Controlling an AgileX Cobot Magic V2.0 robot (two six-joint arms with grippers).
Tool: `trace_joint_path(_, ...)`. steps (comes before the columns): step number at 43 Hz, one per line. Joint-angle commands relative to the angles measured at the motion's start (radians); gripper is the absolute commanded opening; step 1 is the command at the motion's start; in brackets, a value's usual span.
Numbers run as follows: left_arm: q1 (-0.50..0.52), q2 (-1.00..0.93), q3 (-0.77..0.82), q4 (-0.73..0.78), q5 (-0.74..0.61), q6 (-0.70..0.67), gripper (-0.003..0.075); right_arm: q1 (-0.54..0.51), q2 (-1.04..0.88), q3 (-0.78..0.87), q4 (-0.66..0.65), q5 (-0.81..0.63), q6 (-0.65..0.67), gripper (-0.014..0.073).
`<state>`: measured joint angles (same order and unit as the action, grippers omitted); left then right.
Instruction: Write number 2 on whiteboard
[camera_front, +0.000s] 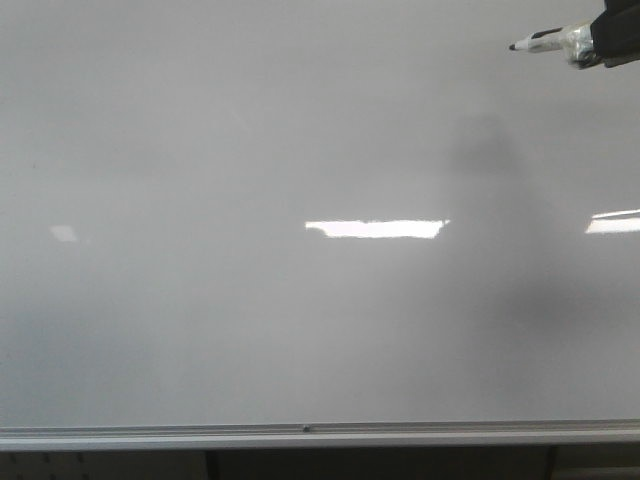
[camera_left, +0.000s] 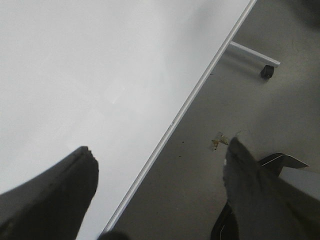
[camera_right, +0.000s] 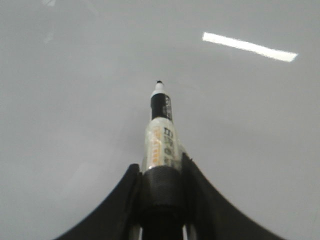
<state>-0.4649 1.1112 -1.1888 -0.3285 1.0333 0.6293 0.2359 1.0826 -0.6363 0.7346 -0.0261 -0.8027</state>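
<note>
Right wrist view: the right gripper is clamped on a marker, whose dark tip points at the whiteboard; contact cannot be judged. Left gripper, jaws spread wide and empty, hangs over the whiteboard's aluminium rail. Beyond the rail lie grey floor and a caster. No number 2 appears on the glossy surface.

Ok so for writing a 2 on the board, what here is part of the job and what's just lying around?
For the job:
whiteboard, still blank, no 2 on it
marker, uncapped
right gripper, shut on the marker

Not needed:
left gripper, open and empty
stand leg with caster
scrap on the floor
</note>
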Motion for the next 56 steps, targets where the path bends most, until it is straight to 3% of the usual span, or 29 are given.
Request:
trace_joint_path(1,0.005,-0.023,-0.025,-0.032,-0.057,-0.014,0.0512,0.018,0.021,-0.045,0.006,-0.112,-0.013,-0.0018)
trace_joint_path(33,0.005,-0.023,-0.025,-0.032,-0.070,-0.014,0.0512,0.024,0.221,-0.119,-0.015,-0.244,-0.014,-0.0018)
trace_joint_path(44,0.005,-0.023,-0.025,-0.032,-0.071,-0.014,0.0512,-0.088,0.221,-0.119,-0.015,-0.022,-0.014,-0.0018)
trace_joint_path(56,0.005,-0.023,-0.025,-0.032,-0.072,-0.014,0.0512,-0.067,0.272,-0.119,-0.015,0.075,-0.014,-0.0018)
